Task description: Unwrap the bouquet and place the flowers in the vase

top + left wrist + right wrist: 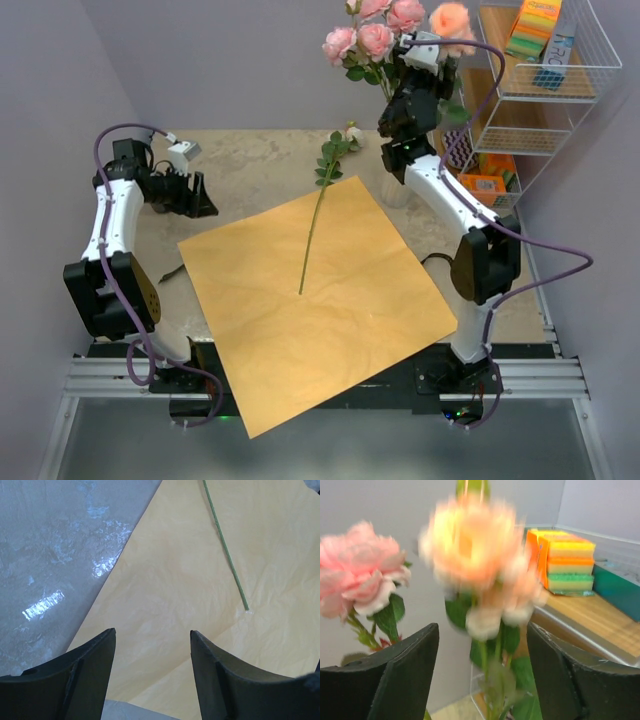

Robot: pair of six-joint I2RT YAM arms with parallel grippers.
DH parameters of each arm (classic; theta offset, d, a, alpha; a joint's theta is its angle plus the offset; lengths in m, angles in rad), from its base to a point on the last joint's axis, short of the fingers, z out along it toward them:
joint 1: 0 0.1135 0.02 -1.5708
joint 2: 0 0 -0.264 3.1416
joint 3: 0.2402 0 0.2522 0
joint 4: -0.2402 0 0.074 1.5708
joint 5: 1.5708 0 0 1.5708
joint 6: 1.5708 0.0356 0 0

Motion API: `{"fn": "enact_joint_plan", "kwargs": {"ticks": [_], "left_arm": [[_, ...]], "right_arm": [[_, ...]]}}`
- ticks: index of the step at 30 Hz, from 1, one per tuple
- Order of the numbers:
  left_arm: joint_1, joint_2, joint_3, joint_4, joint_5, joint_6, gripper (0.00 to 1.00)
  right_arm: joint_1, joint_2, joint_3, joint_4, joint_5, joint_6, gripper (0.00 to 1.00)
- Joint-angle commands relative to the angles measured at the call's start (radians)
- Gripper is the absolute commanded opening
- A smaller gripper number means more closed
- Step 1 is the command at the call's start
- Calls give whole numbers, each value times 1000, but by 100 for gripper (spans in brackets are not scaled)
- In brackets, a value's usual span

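Observation:
The orange paper (320,300) lies unwrapped and flat on the table. One green-stemmed flower (318,215) rests across it, and its bare stem (227,555) shows in the left wrist view. Pink roses (375,35) and a peach rose (450,18) stand upright at the back right. The vase (392,190) under them is mostly hidden behind my right arm. My right gripper (437,62) is raised among the blooms. Its jaws (482,627) stand open either side of the blurred peach rose (470,540) stem, not touching it. My left gripper (195,195) (152,631) hangs open and empty over the paper's left edge.
A white wire shelf (545,90) at the right holds stacked coloured sponges (567,560) and boxes, close to my right gripper. A dark strip (170,272) lies on the marble table (250,160) left of the paper. Grey walls close the back and sides.

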Motion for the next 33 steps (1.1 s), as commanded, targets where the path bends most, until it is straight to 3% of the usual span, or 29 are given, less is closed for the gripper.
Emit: {"fn": "enact_joint_plan", "kwargs": {"ticks": [1,2,5,9,14,19,23,25,33], "left_arm": [[14,-29,54,-22,39,10,66],[14,-32,56,-23,42,9,66],[13,-48,54,-26,47,6,66],[13,-68,47,-40,47,10,66],[13,-98,22,-40,44,10,66],[14,-132,-8,-41,50,12,66],[13,-146,-19,-41,50,12,66],[14,-144,-19,-40,59,12,66],[14,-140,-27,-40,52,18,66]], "right_arm": [[22,-160,-74,-264,73,219,79],[27,-181,-96,-296,74,251,89],[79,-285,-212,-394,60,338,99],[212,-408,-353,-409,44,325,99],[418,-494,-397,-459,60,321,99],[496,-511,-429,-692,15,563,99],[510,-442,-513,-798,-31,750,99],[510,-318,-489,-845,-61,801,99],[426,90,-109,-1087,-149,948,99]]}}
